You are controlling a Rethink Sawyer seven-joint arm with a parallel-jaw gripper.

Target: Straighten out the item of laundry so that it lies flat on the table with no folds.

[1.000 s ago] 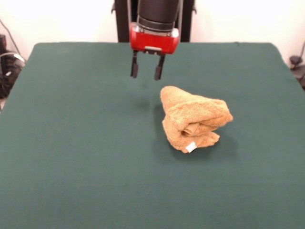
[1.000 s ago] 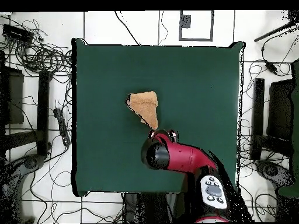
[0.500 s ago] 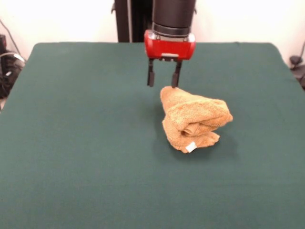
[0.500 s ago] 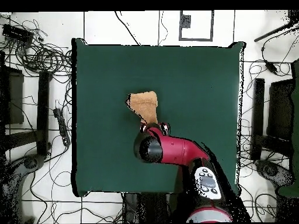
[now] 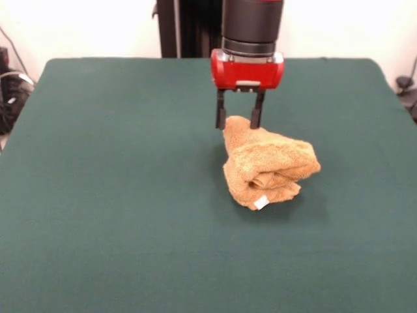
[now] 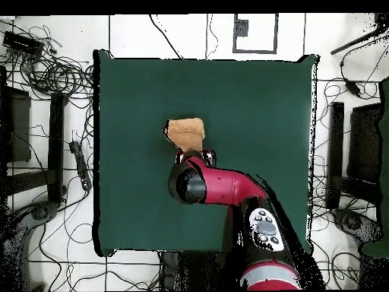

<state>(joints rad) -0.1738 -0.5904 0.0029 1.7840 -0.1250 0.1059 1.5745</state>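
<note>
The orange-tan towel (image 5: pixel 270 166) lies bunched and folded over itself on the dark green table (image 5: pixel 117 195), a little right of centre in the front view, its small white tag (image 5: pixel 261 202) at the near edge. My gripper (image 5: pixel 238 120) is open and straddles the towel's far tip, one finger on each side of it. In the overhead view the towel (image 6: pixel 185 133) lies left of the table's (image 6: pixel 258 106) centre, and the arm's red wrist (image 6: pixel 194 179) covers the end of it nearest the robot.
Cables and dark stands lie on the floor round the table in the overhead view (image 6: pixel 45 72). The robot's black pedestal (image 5: pixel 189 29) stands behind the table's far edge.
My gripper has moved right in the front view, from over bare cloth to the towel's far tip. The towel has not changed shape.
</note>
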